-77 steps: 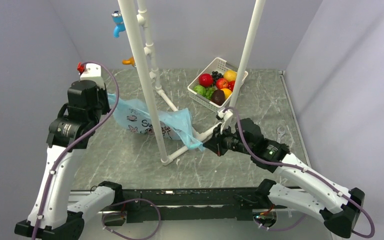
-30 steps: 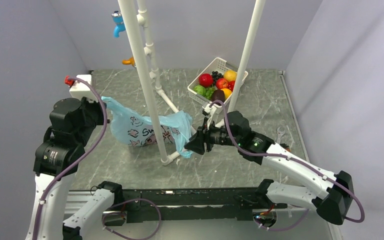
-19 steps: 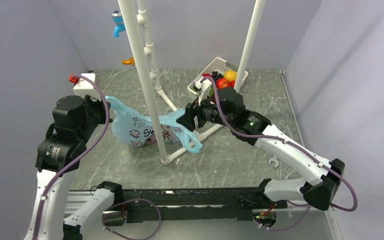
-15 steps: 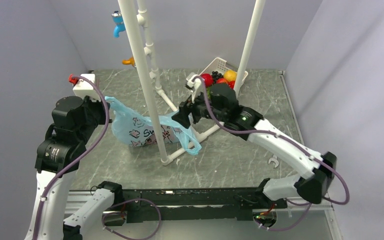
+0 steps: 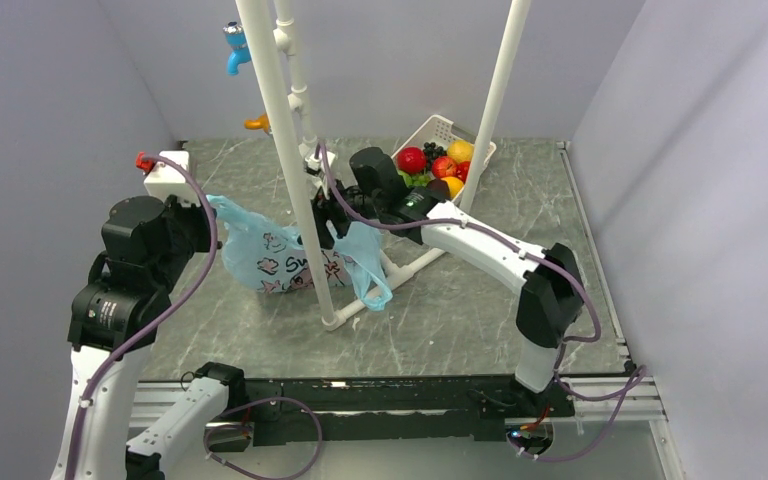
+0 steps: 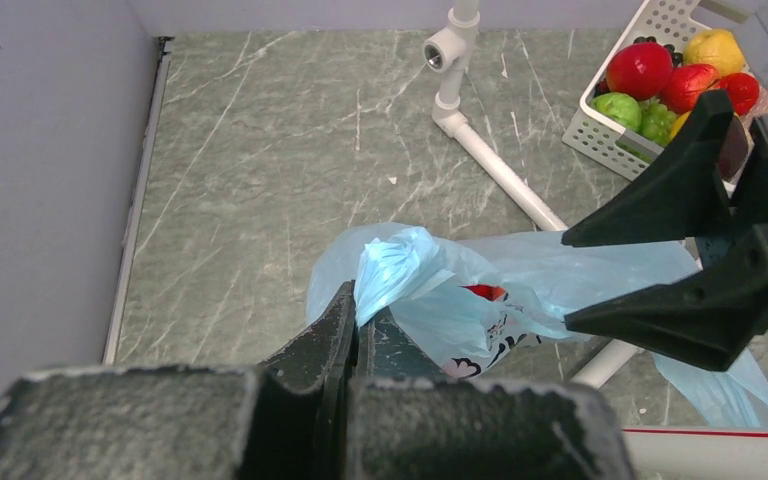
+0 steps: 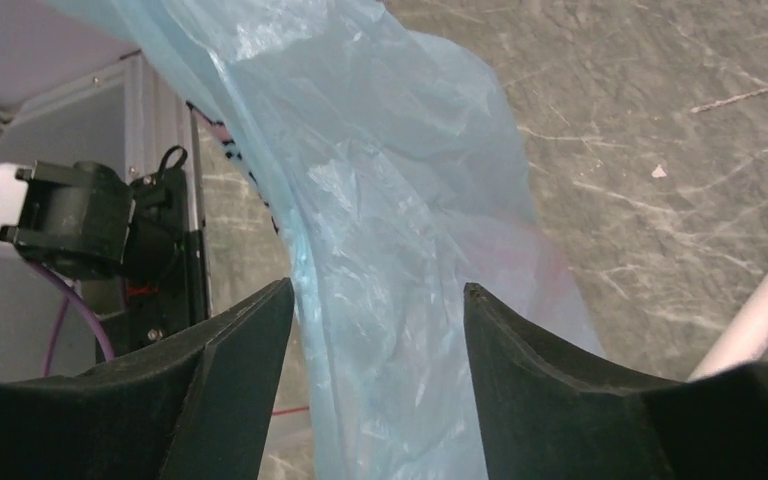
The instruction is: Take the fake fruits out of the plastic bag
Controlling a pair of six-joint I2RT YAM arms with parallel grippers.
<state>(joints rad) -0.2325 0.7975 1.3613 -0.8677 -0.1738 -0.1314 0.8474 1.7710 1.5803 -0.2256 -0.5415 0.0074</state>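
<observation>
The light-blue plastic bag [image 5: 270,250] lies on the table around the front white post, its printed panel facing up. My left gripper [image 5: 210,212] is shut on the bag's left handle [image 6: 390,265] and holds it raised. A red patch [image 6: 483,292], apparently one of the fake fruits, shows inside the bag's mouth. My right gripper [image 5: 324,222] hangs over the bag's right end beside the post. In the right wrist view it [image 7: 375,295] is open, and the bag's film [image 7: 400,220] runs between its fingers, which stand apart from it.
A white slotted basket [image 5: 430,130] with red, green, yellow and dark fruits stands at the back right. White pipe posts [image 5: 290,170] rise mid-table, with a floor pipe [image 6: 500,170] running between them. A blue tap [image 5: 234,45] and an orange one [image 5: 256,123] are fitted on the posts.
My right arm has swung from the front right of the bag to the left and farther back, over its right end. The left arm keeps its hold and has barely moved.
</observation>
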